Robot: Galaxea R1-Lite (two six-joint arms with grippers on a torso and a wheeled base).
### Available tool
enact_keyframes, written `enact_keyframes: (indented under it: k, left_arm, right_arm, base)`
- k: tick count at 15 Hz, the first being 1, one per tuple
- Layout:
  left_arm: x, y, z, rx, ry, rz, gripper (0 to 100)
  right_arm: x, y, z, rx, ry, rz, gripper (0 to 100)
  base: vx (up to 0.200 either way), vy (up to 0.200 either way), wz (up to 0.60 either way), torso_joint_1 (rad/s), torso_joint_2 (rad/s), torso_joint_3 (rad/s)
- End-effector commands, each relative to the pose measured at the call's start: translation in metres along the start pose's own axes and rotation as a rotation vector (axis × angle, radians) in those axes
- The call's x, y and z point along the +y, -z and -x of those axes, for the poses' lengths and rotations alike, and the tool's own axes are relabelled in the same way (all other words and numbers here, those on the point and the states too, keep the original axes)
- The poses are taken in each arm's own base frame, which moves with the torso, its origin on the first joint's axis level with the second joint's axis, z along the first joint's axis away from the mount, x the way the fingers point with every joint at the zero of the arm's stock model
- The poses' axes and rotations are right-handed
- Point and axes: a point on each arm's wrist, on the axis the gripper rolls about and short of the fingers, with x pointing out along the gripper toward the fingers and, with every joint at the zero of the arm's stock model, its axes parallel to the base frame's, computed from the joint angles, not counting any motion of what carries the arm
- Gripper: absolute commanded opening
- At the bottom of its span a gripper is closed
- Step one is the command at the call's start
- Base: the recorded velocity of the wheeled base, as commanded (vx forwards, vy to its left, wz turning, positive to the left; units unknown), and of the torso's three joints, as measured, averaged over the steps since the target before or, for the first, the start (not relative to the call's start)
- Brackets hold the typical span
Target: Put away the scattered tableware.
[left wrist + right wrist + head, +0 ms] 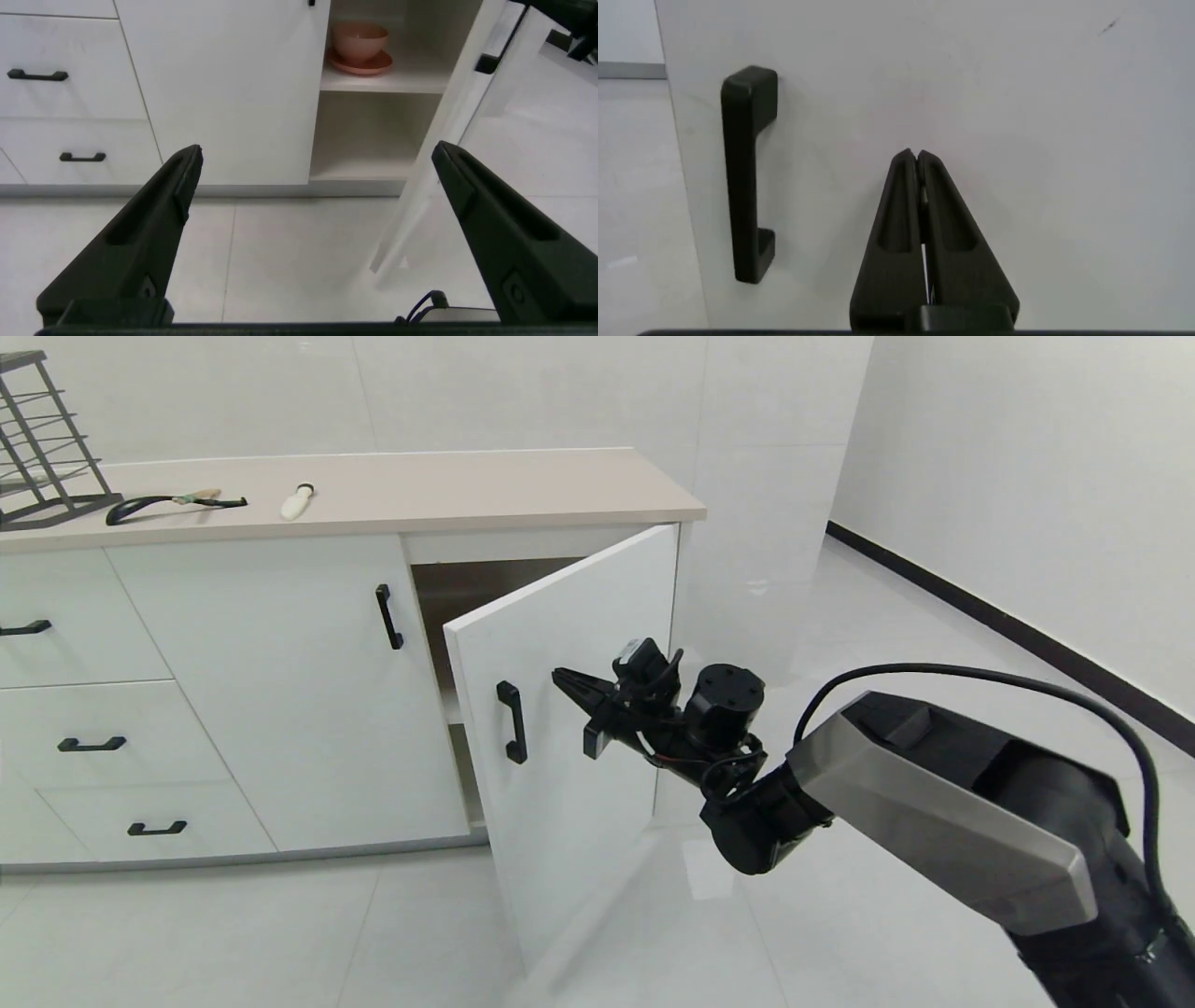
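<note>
My right gripper (560, 676), fingers pressed together, sat just beside the handle (511, 721) on the cabinet door (579, 607). Scattered utensils (297, 501), perhaps a ladle (140, 507) among them, lay on the counter (523, 485) left of that door. I judged an even push, swinging it fully shut, best.

On the counter (467, 485), a rack (47, 439) stands far left, a long utensil (140, 505) lies right of it, a small utensil (296, 502) further right. Below, drawers (89, 728) sit left of the cupboard (280, 709), where a bowl (360, 39) rests on a plate (360, 67) on the shelf (411, 82).
</note>
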Motion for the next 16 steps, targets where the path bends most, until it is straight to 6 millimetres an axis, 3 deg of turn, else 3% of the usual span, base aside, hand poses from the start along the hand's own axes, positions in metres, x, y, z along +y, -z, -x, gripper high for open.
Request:
enact_keyframes:
  k: [1, 2, 3, 4, 6, 8, 10, 12, 14, 16]
  left_arm:
    - [0.0, 0.0, 0.0, 0.0, -0.001, 0.0, 100]
    - [0.0, 0.0, 0.0, 0.0, -0.001, 0.0, 100]
    - [0.0, 0.0, 0.0, 0.0, -0.001, 0.0, 100]
    - [0.0, 0.0, 0.0, 0.0, -0.001, 0.0, 100]
    - [0.0, 0.0, 0.0, 0.0, -0.001, 0.0, 100]
    - [0.0, 0.0, 0.0, 0.0, -0.001, 0.0, 100]
    - [0.0, 0.0, 0.0, 0.0, -0.001, 0.0, 100]
    - [0.0, 0.0, 0.0, 0.001, -0.001, -0.001, 100]
    - [0.0, 0.0, 0.0, 0.001, -0.001, -0.003, 100]
    - [0.0, 0.0, 0.0, 0.001, 0.001, -0.004, 100]
  right_arm:
    - [-0.013, -0.03, 0.009, -0.036, 0.028, 0.02, 0]
    - [-0.017, -0.062, 0.035, -0.018, 0.047, 0.019, 0]
    - [-0.014, -0.077, 0.055, -0.002, 0.054, 0.015, 0]
    - [-0.002, -0.103, 0.108, 0.059, 0.069, -0.01, 0]
    - [0.016, -0.144, 0.174, 0.091, 0.089, -0.011, 0]
    - [0.04, -0.212, 0.254, -0.025, 0.156, 0.06, 0]
    - [0.064, -0.241, 0.326, -0.104, 0.295, 0.154, 0]
    - [0.096, -0.249, 0.381, -0.152, 0.477, 0.261, 0]
    - [0.127, -0.244, 0.409, -0.171, 0.547, 0.253, 0]
    - [0.156, -0.226, 0.433, -0.167, 0.585, 0.215, 0]
  base:
    - [0.0, 0.0, 0.0, 0.0, 0.0, 0.0]
    - [0.0, 0.0, 0.0, 0.0, 0.0, 0.0]
    - [0.0, 0.0, 0.0, 0.0, 0.0, 0.0]
    - [0.0, 0.0, 0.0, 0.0, 0.0, 0.0]
    - [0.0, 0.0, 0.0, 0.0, 0.0, 0.0]
    - [0.0, 0.0, 0.0, 0.0, 0.0, 0.0]
    - [0.0, 0.0, 0.0, 0.0, 0.0, 0.0]
    - [0.0, 0.0, 0.0, 0.0, 0.0, 0.0]
    - [0.0, 0.0, 0.0, 0.0, 0.0, 0.0]
    - [0.0, 0.0, 0.0, 0.0, 0.0, 0.0]
